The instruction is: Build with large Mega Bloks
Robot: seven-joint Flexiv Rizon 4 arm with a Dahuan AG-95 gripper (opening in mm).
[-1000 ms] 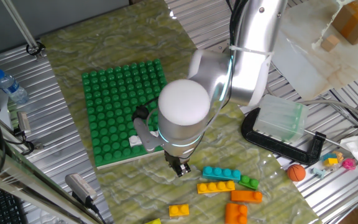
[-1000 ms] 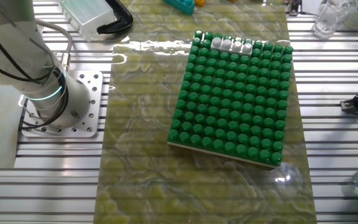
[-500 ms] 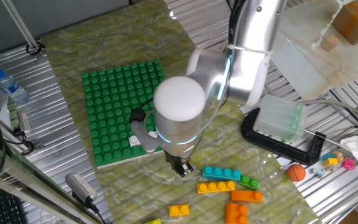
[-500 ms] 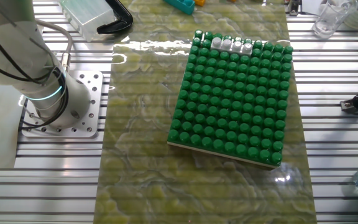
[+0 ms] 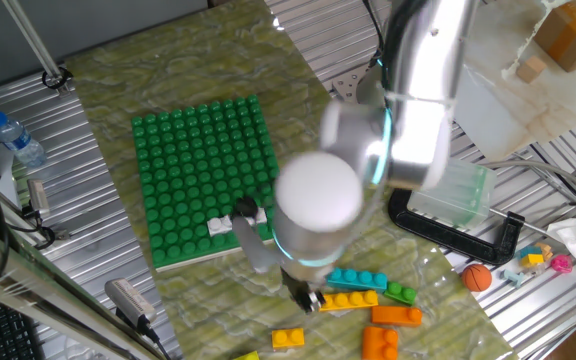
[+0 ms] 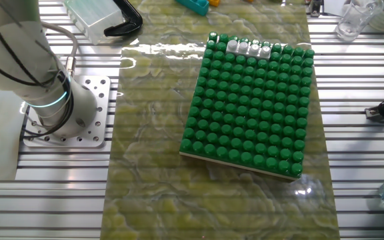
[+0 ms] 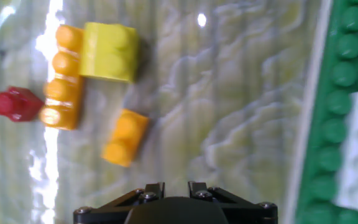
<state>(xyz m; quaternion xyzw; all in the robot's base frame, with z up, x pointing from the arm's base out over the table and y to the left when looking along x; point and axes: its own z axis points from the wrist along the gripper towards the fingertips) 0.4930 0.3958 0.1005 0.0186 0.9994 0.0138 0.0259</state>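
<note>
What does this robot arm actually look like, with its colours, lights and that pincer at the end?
The arm is a thick tube of glossy silver-grey metal with rounded white caps at its joints. Thin rings of cyan light glow around the joints, including one near the base, which sits on a perforated metal plate. A black cable runs along the upper arm. The pincer is small, dark and black, with metal screws.

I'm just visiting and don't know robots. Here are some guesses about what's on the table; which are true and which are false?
1. A white block sits on the green baseplate. True.
2. The cyan block is on the baseplate. False: it lies on the mat beside a long yellow block.
3. A small orange ball lies near the black clamp. True.
4. The water bottle stands on the baseplate. False: it lies off the mat.
</note>
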